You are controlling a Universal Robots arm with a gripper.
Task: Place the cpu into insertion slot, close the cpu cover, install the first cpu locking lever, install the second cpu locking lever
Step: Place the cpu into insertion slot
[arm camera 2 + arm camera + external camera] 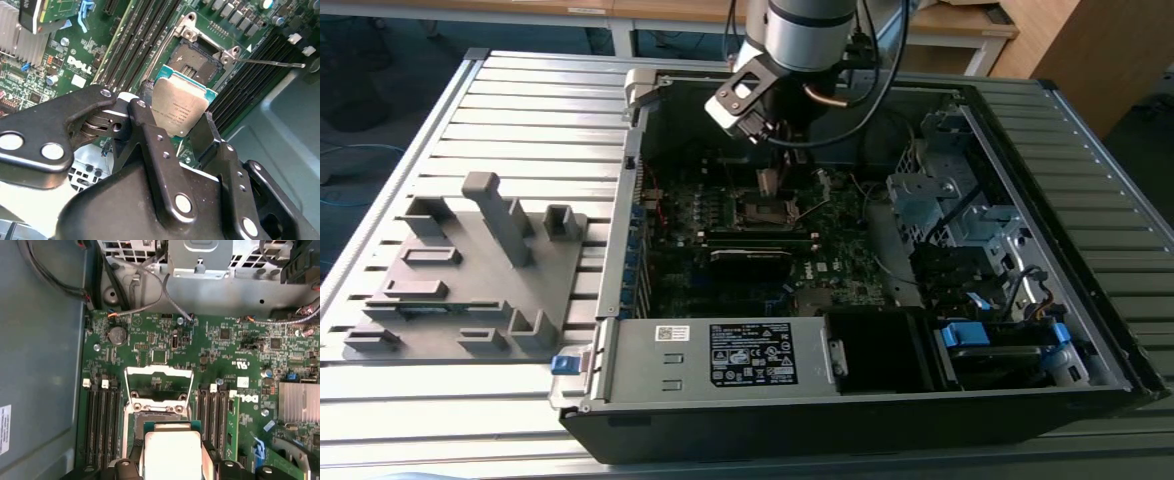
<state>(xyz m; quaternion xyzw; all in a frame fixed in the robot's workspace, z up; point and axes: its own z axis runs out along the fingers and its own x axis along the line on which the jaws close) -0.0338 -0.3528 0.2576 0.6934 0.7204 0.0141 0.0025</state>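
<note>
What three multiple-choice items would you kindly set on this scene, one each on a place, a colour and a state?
1. Where is the cpu?
A. Gripped by the end effector, over the motherboard
B. Lying on the grey tray outside the case
C. Resting on the power supply

2. What colour is the cpu's top?
A. Black
B. Silver-grey
C. Gold

3. What state is the cpu cover in?
A. Shut and locked down
B. Standing open, with the insertion slot exposed
C. Detached, lying on the table

Answers:
1 A: in both wrist views the fingers clamp the chip's edges above the board.
2 B: its metal lid is dull silver-grey.
3 B: the first wrist view shows the frame raised and the dark socket uncovered.
</note>
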